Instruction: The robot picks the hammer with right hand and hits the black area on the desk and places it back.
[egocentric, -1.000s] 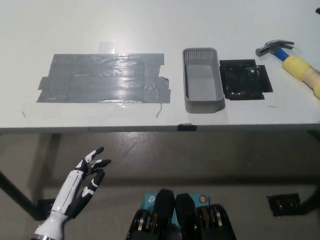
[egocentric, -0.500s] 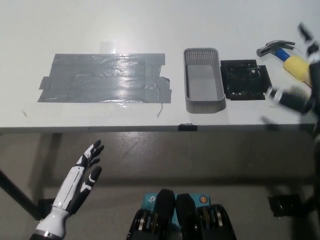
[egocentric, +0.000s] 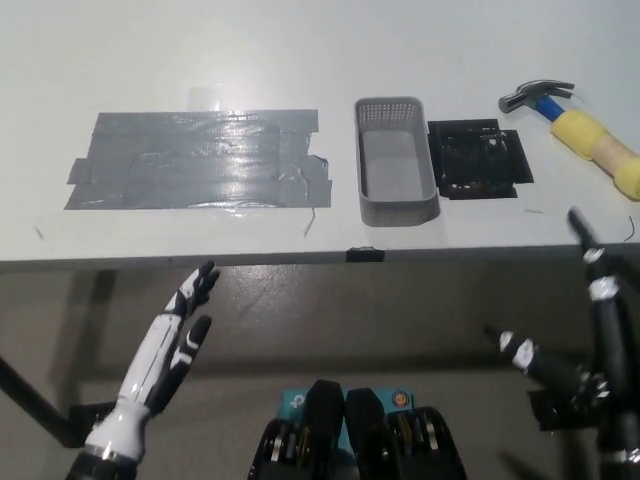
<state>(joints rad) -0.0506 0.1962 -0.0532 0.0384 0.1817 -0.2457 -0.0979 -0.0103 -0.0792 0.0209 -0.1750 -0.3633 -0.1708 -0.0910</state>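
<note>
**Both hands low, hammer on the desk**

We see our black right hand (egocentric: 585, 340) at the lower right, below the desk's front edge, its fingers spread apart and holding nothing. Our white left hand (egocentric: 175, 340) rests at the lower left, also below the edge, fingers apart and empty.

Moving outward onto the white desk (egocentric: 300, 50), we count one hammer (egocentric: 585, 130), lying flat at the far right with its metal head toward the back and its yellow foam grip running off toward the right edge. Just left of it lies one black area (egocentric: 478, 160). Beside that stands one grey basket (egocentric: 395, 160), with nothing in it. Further left is one large patch of grey tape (egocentric: 200, 160).
</note>
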